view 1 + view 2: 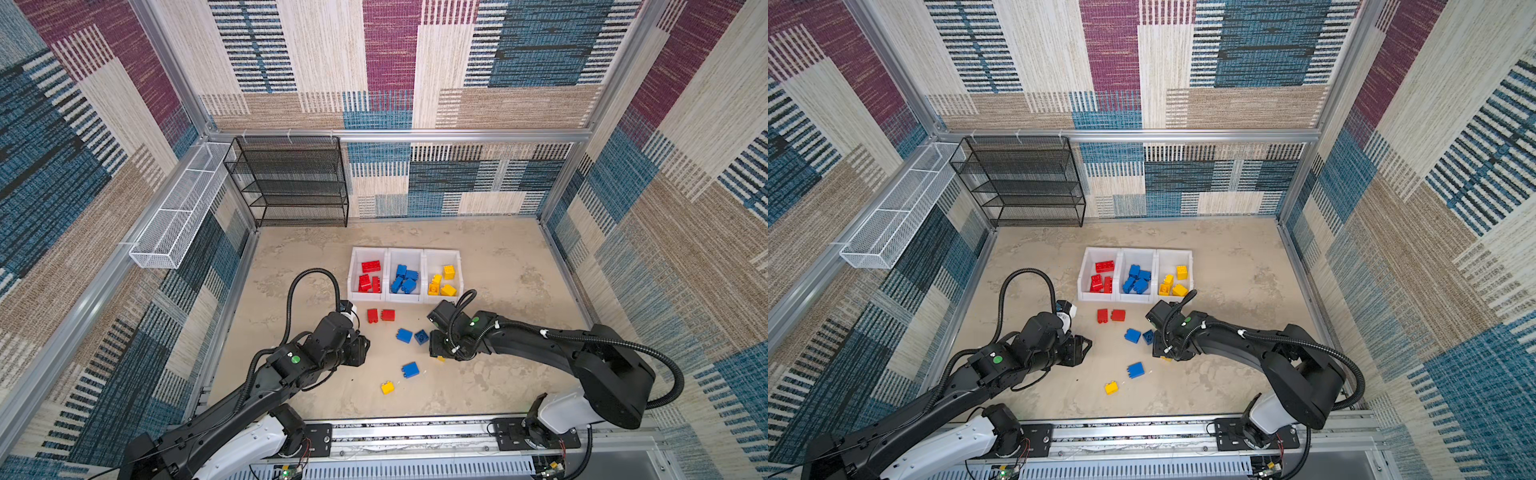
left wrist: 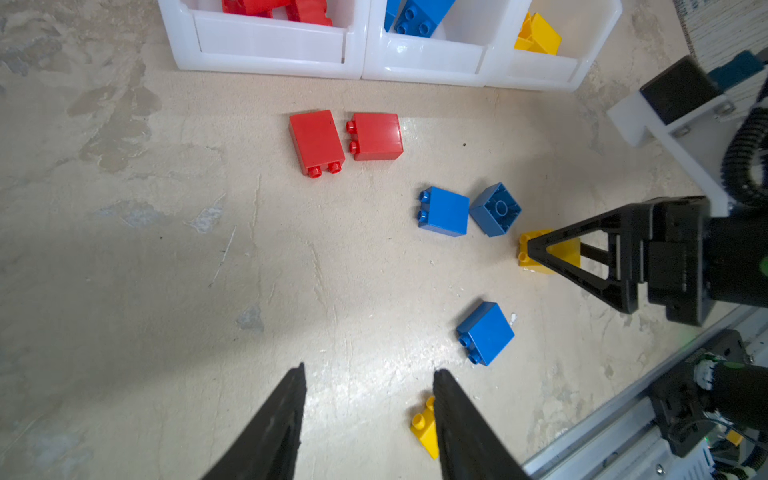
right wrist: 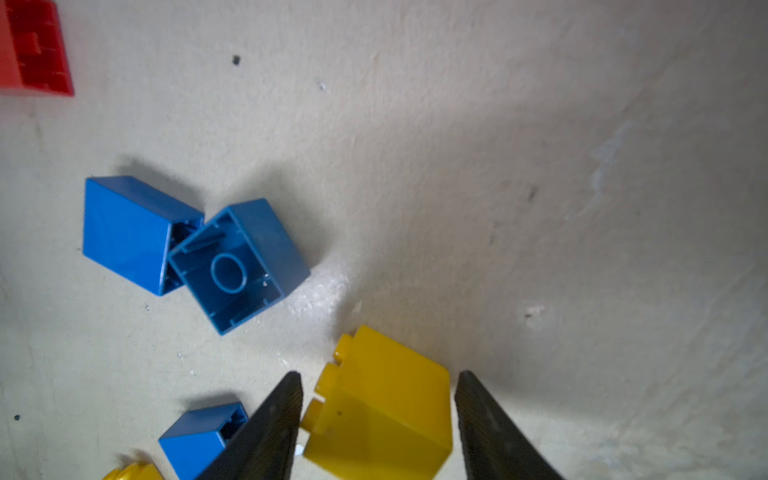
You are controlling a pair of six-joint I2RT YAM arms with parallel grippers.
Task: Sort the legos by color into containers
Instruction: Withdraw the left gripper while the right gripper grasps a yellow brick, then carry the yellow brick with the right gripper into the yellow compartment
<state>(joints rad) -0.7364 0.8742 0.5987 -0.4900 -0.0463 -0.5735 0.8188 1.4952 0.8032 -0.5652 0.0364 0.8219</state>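
Three joined white containers stand in a row: the left one has red legos, the middle blue, the right yellow. Loose on the floor lie two red legos, three blue ones and a yellow one. My right gripper straddles another yellow lego lying on its side on the floor, with a slim gap at each finger. My left gripper is open and empty above bare floor, and the loose yellow lego is partly hidden behind one finger.
A black mesh shelf rack stands at the back left, with a long white wire basket on the left wall. A metal rail runs along the front edge. Patterned walls enclose the floor.
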